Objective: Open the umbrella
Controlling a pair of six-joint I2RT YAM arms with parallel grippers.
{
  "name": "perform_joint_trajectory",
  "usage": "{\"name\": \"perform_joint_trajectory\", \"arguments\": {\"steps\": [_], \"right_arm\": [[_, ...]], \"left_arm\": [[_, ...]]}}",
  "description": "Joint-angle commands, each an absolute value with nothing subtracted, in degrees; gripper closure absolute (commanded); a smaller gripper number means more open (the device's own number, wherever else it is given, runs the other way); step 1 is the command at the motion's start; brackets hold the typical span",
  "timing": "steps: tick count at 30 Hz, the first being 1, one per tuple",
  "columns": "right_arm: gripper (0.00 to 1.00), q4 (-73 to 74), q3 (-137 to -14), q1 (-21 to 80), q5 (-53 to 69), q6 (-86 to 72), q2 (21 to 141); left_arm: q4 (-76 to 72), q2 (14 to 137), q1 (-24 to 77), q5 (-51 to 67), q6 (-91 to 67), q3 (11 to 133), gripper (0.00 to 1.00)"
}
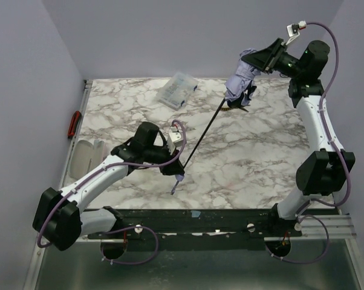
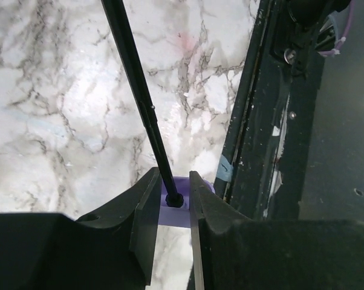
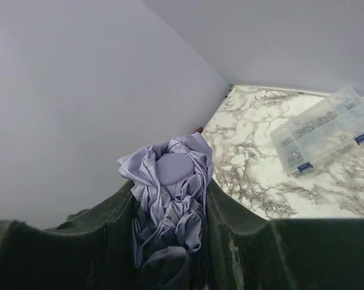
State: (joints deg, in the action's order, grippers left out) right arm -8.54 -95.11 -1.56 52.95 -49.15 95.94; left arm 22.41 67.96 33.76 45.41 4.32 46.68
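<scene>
At the far left edge, a red-handled tool (image 1: 75, 124) lies beside the marble worktop (image 1: 260, 157). The left arm (image 1: 103, 175) reaches in from the near left. The left jaws are narrowed onto the small lavender handle knob (image 2: 170, 212) of the umbrella (image 1: 241, 80), with one black finger (image 2: 147, 223) pressed to each side of it. The knob is held up near the worktop's near edge, clear of the marble.

From the knob, the thin black shaft (image 1: 209, 130) runs fully extended up and to the right, crossing the middle of the worktop on a slant. A clear plastic compartment box (image 1: 178, 89) rests flat toward the far wall, left of the shaft's upper end and apart from it.

At the far right, the umbrella's pale lavender canopy hangs folded and crumpled, raised above the worktop with dark lining showing beneath it. The right arm (image 1: 318, 127) bends in from the right side. The right jaws are closed around the bunched fabric (image 3: 170, 199) at the canopy's top, its round cap showing between them.
</scene>
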Motion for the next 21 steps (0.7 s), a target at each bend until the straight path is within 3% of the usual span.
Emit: {"name": "perform_joint_trajectory", "arguments": {"steps": [1,8,12,15,21], "right_arm": [[1.00,-20.02,-100.98,-4.56,50.21,-51.18,95.41],[0.99,-23.48,-91.09,-4.15,53.57,-53.16,91.41],[0.99,-22.66,-84.80,-2.46,54.90,-51.52,87.74],[0.99,-20.80,-80.92,-0.70,56.00,-48.50,85.06],[0.99,-21.22,-74.14,2.98,58.75,-45.65,79.93]], "left_arm": [[30.69,68.64,34.18,46.59,8.52,45.98,0.75],[29.11,69.70,34.15,46.32,6.22,52.00,0.71],[27.08,69.43,34.10,46.06,2.56,58.49,0.44],[26.01,69.38,33.33,45.27,1.27,64.91,0.36],[21.71,71.41,32.03,44.23,-3.48,77.77,0.35]]}}
